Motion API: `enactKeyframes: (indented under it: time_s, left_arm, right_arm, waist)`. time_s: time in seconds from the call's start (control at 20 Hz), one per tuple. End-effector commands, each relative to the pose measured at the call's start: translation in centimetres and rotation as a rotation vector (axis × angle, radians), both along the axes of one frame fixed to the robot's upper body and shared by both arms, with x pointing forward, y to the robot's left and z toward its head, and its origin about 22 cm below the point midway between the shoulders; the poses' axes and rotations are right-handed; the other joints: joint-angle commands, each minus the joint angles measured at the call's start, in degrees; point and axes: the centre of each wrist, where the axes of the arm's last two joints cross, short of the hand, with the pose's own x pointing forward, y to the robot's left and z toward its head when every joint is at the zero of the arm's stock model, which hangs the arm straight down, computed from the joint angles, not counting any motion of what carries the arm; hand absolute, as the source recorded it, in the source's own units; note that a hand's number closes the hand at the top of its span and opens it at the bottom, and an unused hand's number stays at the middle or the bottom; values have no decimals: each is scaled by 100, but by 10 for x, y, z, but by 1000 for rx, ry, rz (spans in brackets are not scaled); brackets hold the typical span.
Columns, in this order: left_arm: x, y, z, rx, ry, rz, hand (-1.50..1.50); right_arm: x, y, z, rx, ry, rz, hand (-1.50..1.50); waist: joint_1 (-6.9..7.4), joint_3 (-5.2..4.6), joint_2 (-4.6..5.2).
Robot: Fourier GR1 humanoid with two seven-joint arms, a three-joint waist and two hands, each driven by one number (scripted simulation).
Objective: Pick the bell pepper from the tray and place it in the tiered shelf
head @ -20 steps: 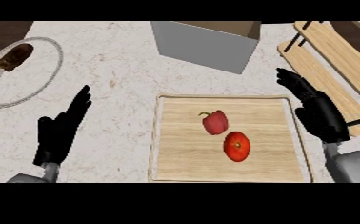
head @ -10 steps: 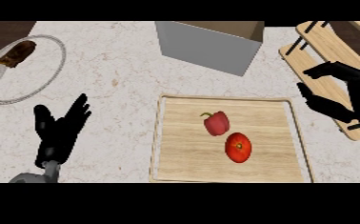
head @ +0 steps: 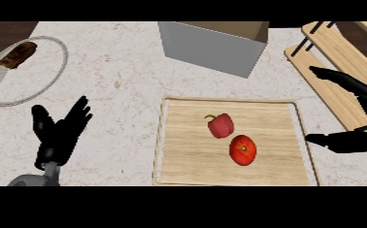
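Observation:
A red bell pepper (head: 221, 125) with a green stem lies on the wooden tray (head: 186, 164), left of its middle. A red tomato (head: 243, 150) lies just below and right of it. The wooden tiered shelf (head: 337, 72) stands at the right edge. My right hand (head: 347, 137) is open at the right edge, fingers spread, between the tray and the shelf, touching nothing. My left hand (head: 58, 134) rests open at the lower left, fingers up, apart from the tray.
A grey box (head: 211, 47) with an open top and a brown inside stands behind the tray. A round plate (head: 32, 76) with a brown food item (head: 18, 55) sits at the far left. Bare counter (head: 114, 96) lies between the plate and tray.
My right hand has moved toward the right edge and turned, its fingers now spread sideways. My left hand has shifted slightly. Pepper and tomato lie as before.

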Motion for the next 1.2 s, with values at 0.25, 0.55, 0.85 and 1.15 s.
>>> enactKeyframes:
  time_s: [0.25, 0.55, 0.85, 1.15]
  left_arm:
    - [5, 7, 3, 3, 8, 6, 0]
    - [10, 2, -6, 0, 18, -17, 0]
    - [-2, -12, -3, -9, 13, -12, 0]
    - [10, -3, -9, -10, 22, -10, 0]
  right_arm:
    - [-42, 70, 52, -235, 124, 77, -150]
    - [-61, 131, 73, -268, 131, -80, -150]
    - [-30, 179, 54, -407, 161, -200, -150]
    - [-25, 221, 41, -502, 256, -212, -150]
  waist:
    - [32, -18, -1]
    - [83, -25, 18]
    - [201, -11, 23]
    - [104, -10, 27]
